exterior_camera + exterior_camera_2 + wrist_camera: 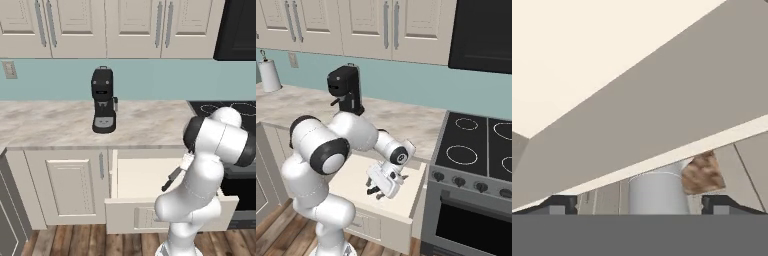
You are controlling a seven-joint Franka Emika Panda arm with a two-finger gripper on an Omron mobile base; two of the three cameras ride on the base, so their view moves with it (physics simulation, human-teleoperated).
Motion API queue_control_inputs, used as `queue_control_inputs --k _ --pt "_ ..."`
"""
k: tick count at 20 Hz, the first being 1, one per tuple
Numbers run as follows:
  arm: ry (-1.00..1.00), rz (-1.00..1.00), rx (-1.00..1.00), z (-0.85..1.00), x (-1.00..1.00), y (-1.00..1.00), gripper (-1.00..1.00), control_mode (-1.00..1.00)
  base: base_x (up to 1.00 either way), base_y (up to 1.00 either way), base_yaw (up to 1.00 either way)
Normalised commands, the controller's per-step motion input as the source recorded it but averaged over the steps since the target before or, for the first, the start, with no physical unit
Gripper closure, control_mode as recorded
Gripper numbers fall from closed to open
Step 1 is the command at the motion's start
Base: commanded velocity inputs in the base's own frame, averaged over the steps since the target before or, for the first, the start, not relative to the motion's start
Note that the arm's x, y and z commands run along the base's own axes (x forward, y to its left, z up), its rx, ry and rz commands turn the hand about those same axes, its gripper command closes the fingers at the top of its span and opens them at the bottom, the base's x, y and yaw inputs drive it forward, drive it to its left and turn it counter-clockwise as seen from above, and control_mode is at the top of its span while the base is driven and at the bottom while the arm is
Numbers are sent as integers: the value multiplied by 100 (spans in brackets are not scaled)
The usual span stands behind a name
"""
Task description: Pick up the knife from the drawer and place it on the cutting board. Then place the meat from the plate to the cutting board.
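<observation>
The knife lies in the open drawer, its dark handle showing in the left base view. In the right base view the gripper hangs over the drawer, jaws spread wide, holding nothing. A coffee machine stands on the bench.

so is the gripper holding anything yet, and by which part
Nothing is held. The white arm's two-finger gripper hangs over the open cream-coloured drawer with its jaws wide apart and nothing between them.
</observation>
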Motion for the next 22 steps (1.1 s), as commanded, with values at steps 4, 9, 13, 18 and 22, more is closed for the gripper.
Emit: queue_control_inputs --k 4,9,13,18,22 --pt "-4 -11 -18 51 1 21 -100 -100 0 0 0" --pt "-1 -15 -18 0 10 34 -100 -100 0 0 0" --pt "-1 -7 -13 -14 23 10 -100 -100 0 0 0" --pt "0 0 -15 -3 36 0 -100 -100 0 0 0" --pt "-4 0 -21 -8 25 0 -100 -100 0 0 0"
